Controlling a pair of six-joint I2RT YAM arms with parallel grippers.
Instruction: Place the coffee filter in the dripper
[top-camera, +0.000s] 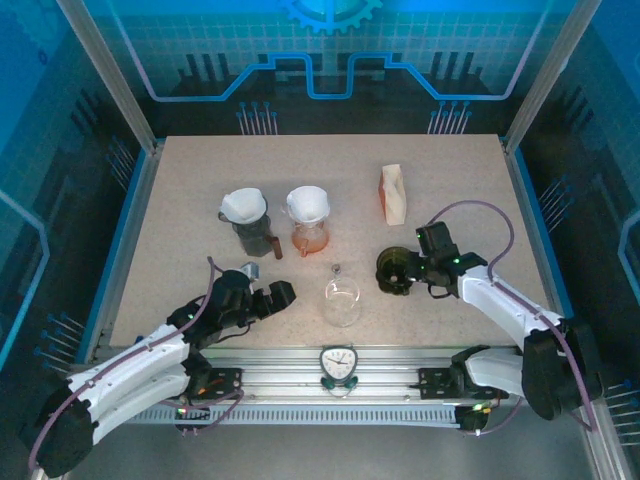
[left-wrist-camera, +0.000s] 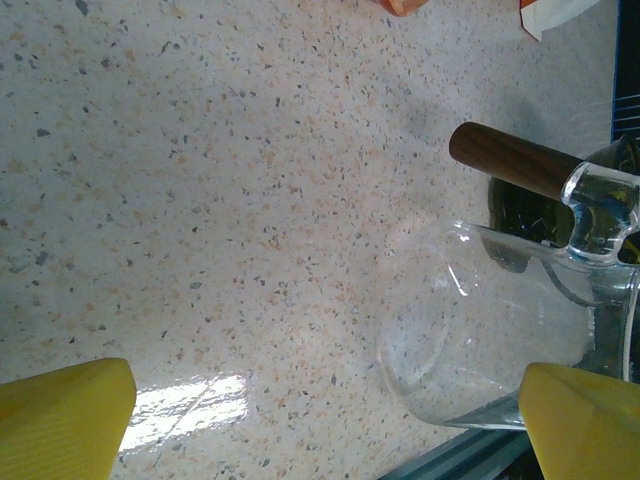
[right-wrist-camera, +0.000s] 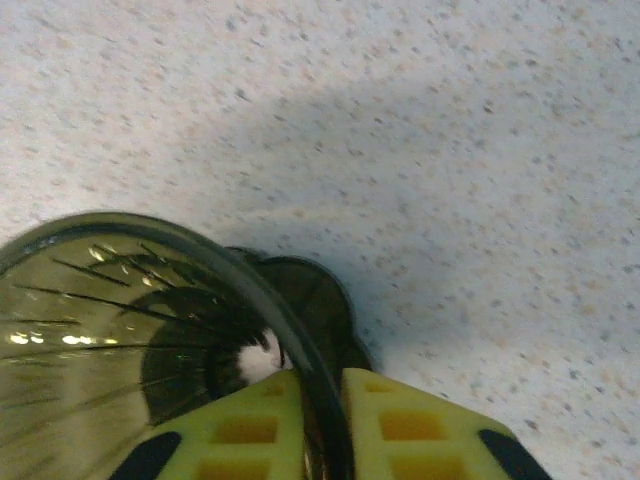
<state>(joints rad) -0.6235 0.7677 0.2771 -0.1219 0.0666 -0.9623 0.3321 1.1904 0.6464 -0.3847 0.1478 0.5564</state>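
Yellow fingers (right-wrist-camera: 250, 430) of the right end effector (right-wrist-camera: 322, 385) sit closest to the right wrist camera. They are closed on the rim of the green dripper (right-wrist-camera: 120, 330), one finger inside the wall and one outside. The dripper is dark, see-through and ribbed inside, and its base rests on the speckled worktop (right-wrist-camera: 470, 150). From above, this right end effector (top-camera: 413, 268) holds the green dripper (top-camera: 393, 268) right of centre on the worktop (top-camera: 180, 200).

The left end effector (left-wrist-camera: 328, 385) is spread wide with nothing between its yellow fingers (left-wrist-camera: 60, 415). A clear glass jug (left-wrist-camera: 470, 340) stands just ahead of the right-hand finger. A brown wooden handle (left-wrist-camera: 510, 160) shows beyond the jug. From above, the left end effector (top-camera: 275, 297) hovers low, left of the glass jug (top-camera: 342, 300).

Two white coffee filters stand further back. One coffee filter (top-camera: 243, 203) sits in a dark dripper (top-camera: 250, 235), and the other (top-camera: 308, 203) sits in an orange dripper (top-camera: 310, 238) just beside it. An orange and white packet (top-camera: 394, 193) stands upright to their right, well apart from the green dripper. Its print is too small to read.

A small round timer (top-camera: 340, 365) is fixed to the near rail, and its dial is too small to read.
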